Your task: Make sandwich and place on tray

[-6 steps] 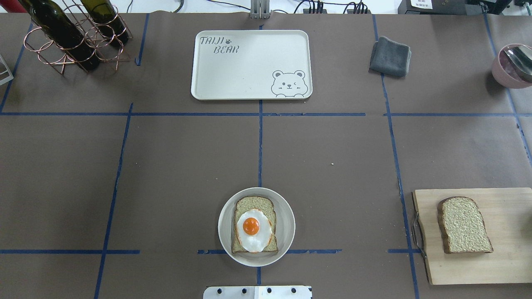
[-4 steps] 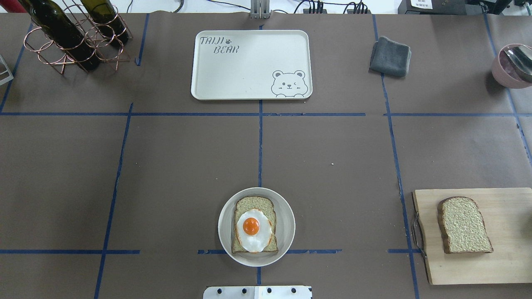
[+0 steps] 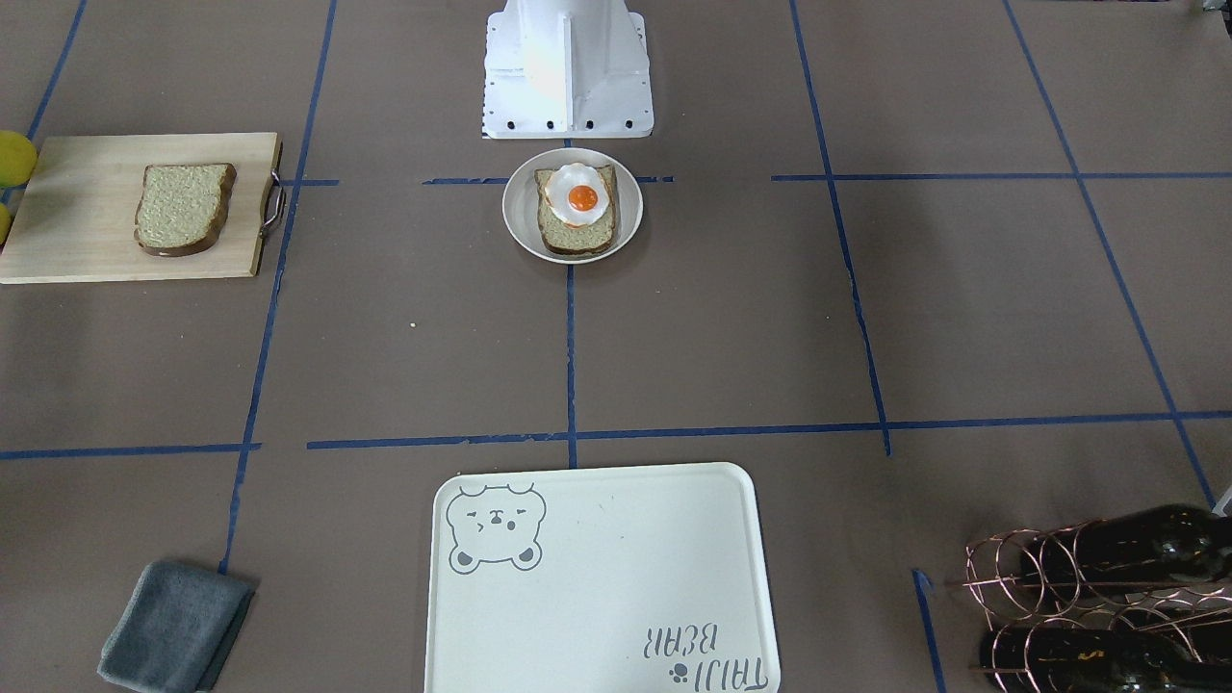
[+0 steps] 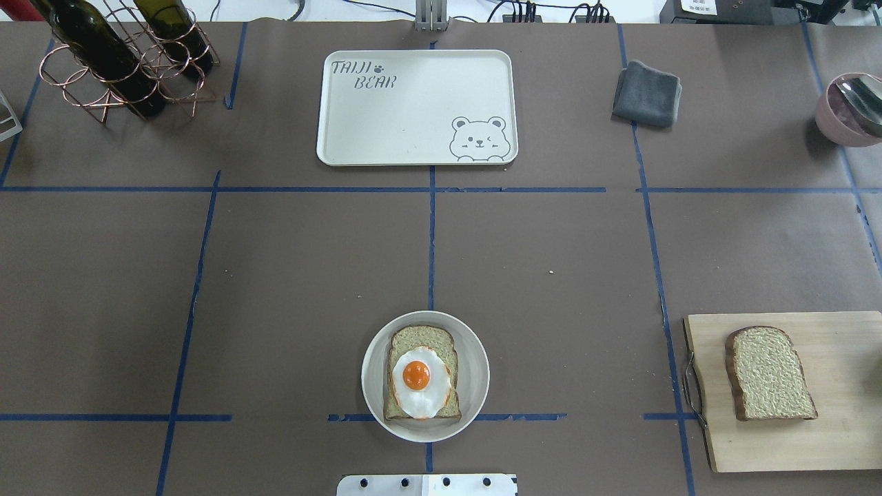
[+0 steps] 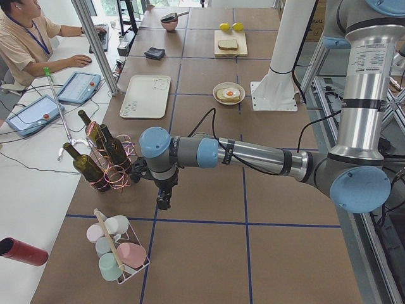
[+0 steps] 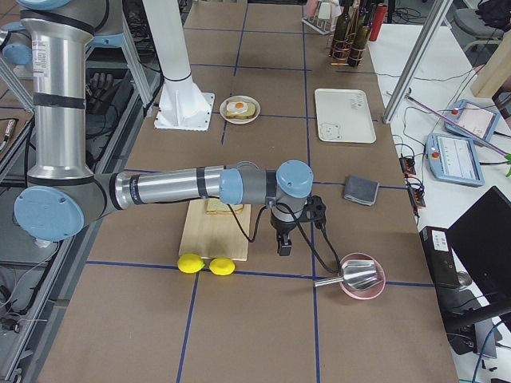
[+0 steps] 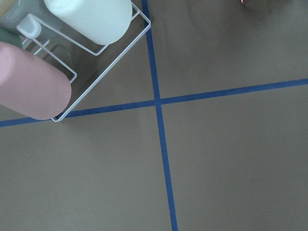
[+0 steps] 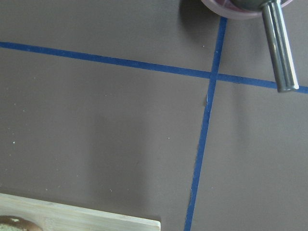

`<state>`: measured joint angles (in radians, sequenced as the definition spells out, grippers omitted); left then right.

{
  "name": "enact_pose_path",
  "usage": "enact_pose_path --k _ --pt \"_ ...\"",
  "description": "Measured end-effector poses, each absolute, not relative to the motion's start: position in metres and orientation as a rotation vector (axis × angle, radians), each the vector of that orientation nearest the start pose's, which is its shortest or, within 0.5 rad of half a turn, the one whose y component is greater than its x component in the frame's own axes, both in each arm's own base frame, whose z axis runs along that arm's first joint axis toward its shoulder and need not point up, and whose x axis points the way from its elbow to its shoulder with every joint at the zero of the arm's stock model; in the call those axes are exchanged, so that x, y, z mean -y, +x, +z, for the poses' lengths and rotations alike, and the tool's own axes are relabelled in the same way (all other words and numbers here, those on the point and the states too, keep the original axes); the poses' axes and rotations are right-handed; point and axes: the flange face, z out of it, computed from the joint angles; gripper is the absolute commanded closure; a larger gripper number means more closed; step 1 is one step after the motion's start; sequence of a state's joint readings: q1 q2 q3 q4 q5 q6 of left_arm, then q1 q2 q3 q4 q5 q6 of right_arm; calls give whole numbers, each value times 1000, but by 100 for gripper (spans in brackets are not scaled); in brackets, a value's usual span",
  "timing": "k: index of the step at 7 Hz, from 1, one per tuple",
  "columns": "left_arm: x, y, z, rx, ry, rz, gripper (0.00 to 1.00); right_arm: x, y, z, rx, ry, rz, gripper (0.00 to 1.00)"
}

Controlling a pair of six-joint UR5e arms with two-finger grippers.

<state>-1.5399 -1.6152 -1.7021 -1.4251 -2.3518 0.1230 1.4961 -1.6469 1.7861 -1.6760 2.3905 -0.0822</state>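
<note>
No table change vs prev frames, I noted: sandwich (image 4: 420, 375) half-built on plate (image 4: 477, 375), top slice (image 4: 768, 373) well to plate's right on board (image 4: 841, 441), tray (image 4: 413, 103) far beyond plate, so stacking unstarted; left gripper (image 5: 163, 201), right gripper (image 6: 283, 246) jaws: can't tell.

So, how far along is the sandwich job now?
Done: one slice lies on the plate with the egg on top. In hand: nothing; the right gripper hangs beside the board, the left gripper by the bottle rack, both away from the food. Left: put the second slice, now on the board, over the egg, then get it onto the bare tray.
</note>
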Motion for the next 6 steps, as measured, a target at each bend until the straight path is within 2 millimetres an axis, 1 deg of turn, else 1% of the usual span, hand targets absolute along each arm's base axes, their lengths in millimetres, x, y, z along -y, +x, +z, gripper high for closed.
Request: enact_pose_path --k 1,3,4,5,6 --pt "509 -45 586 -780 64 162 0 456 24 596 837 51 -175 0" --pt "508 -44 584 -786 76 174 0 450 19 600 847 49 -186 0" --pt "508 -43 580 -791 89 183 0 449 5 600 858 40 -214 0" --pt "508 -41 574 -811 116 196 0 448 -20 595 883 24 -251 0" --pt "509 -38 569 -836 140 207 0 440 -53 589 914 7 -260 0"
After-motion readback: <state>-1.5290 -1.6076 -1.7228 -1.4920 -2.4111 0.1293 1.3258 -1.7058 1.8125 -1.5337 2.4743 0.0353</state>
